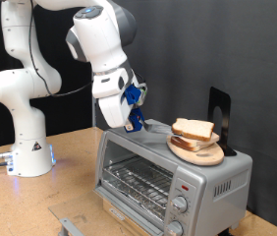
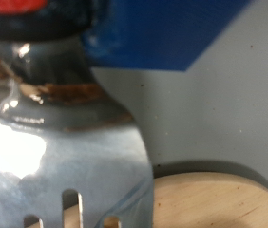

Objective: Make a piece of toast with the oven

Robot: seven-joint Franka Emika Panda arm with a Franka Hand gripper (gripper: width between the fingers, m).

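Right now I see the gripper [image 1: 134,116] low over the oven [image 1: 168,172] roof, at about nine o'clock from the round wooden board [image 1: 197,152] stacked with bread slices [image 1: 193,130]. It grips a metal spatula [image 2: 67,152]; how wide the jaws stand I cannot tell. The oven door looks open, its rack bare. I judge the blade could shove the board off the roof, or tip the stack.

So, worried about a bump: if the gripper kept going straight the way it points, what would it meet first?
Probably the oven top, just beside the wooden board; the gripper points down at it, though depth is unclear.
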